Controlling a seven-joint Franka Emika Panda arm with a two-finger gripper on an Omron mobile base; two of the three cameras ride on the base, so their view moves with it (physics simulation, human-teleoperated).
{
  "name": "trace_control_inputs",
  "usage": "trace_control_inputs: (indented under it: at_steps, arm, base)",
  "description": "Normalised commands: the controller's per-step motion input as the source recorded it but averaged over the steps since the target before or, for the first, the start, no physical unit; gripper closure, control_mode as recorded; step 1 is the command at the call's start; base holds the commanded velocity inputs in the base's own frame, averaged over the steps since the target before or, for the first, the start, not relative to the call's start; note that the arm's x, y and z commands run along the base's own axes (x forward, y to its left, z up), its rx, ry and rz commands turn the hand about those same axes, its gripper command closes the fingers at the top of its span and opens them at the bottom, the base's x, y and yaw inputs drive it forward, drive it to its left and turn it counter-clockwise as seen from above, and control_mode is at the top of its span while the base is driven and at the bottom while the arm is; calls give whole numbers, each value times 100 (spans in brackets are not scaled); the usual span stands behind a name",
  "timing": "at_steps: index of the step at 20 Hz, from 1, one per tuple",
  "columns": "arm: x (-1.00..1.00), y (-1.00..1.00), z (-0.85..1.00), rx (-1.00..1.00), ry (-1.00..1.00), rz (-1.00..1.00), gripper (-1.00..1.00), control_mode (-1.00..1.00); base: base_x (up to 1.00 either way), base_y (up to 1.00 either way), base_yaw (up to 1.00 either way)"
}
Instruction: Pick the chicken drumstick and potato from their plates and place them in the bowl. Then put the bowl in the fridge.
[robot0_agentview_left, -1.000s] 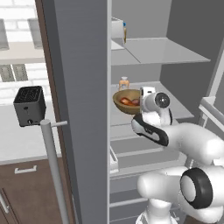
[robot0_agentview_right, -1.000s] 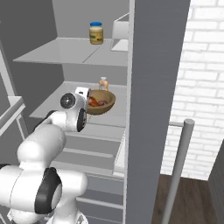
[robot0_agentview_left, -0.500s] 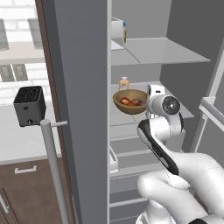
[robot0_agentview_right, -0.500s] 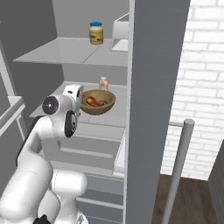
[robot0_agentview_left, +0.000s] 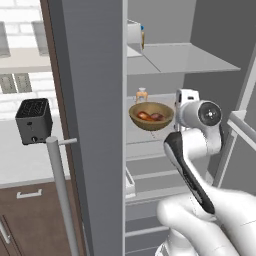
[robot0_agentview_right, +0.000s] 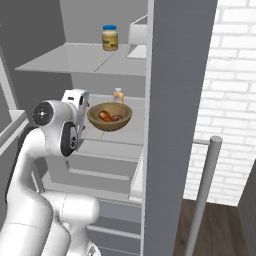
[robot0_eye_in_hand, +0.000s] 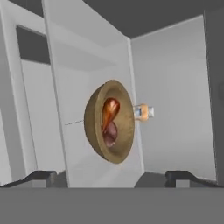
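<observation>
The gripper (robot0_eye_in_hand: 112, 177) is backing away from the fridge shelf (robot0_agentview_left: 150, 137), its fingers spread wide and holding nothing. Beyond it, the bowl (robot0_agentview_left: 151, 115) is sitting on that shelf's middle, carrying the chicken drumstick (robot0_eye_in_hand: 109, 112) and potato (robot0_eye_in_hand: 110, 133), so the placement looks done.

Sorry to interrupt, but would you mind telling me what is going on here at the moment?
The robot arm is at the open fridge. The bowl sits on a middle fridge shelf with the chicken drumstick and potato inside it. The gripper is open and holds nothing; the bowl lies ahead of it, apart from its fingertips. A small bottle stands behind the bowl, and a jar sits on the shelf above.
</observation>
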Motion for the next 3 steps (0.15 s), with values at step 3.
trace_control_inputs:
  at_steps: [3]
  arm:
    - [-68,0,67,-3,14,0,-100,-100]
  base:
    - [0,0,0]
